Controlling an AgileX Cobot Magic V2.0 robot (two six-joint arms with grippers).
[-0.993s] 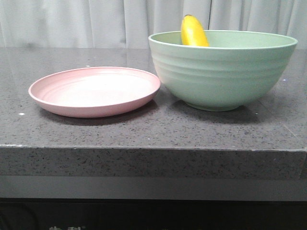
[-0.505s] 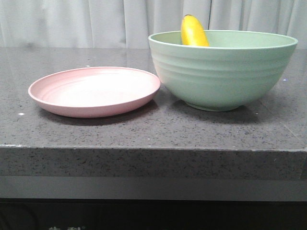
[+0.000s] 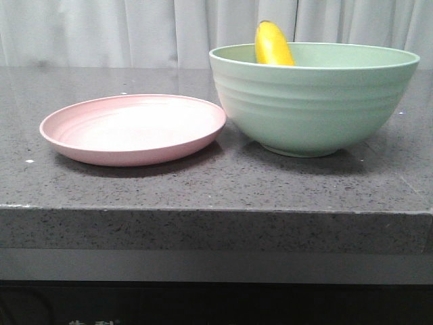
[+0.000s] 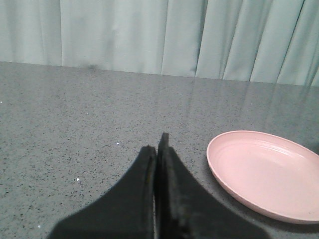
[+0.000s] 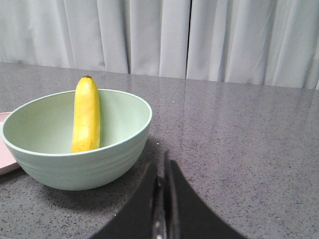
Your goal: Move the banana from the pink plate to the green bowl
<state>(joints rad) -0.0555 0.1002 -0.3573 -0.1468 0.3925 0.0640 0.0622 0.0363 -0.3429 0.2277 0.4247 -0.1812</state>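
Note:
The banana [image 3: 272,43] stands leaning against the inner wall of the green bowl [image 3: 314,101], its tip above the rim; it also shows in the right wrist view [image 5: 85,117] inside the bowl [image 5: 99,164]. The pink plate [image 3: 133,128] lies empty to the left of the bowl; it also shows in the left wrist view [image 4: 264,172]. My left gripper [image 4: 157,149] is shut and empty, to the left of the plate. My right gripper [image 5: 160,167] is shut and empty, to the right of the bowl. Neither gripper shows in the front view.
The dark speckled stone counter [image 3: 216,183] has its front edge close below the plate and bowl. A pale curtain [image 3: 135,30] hangs behind the counter.

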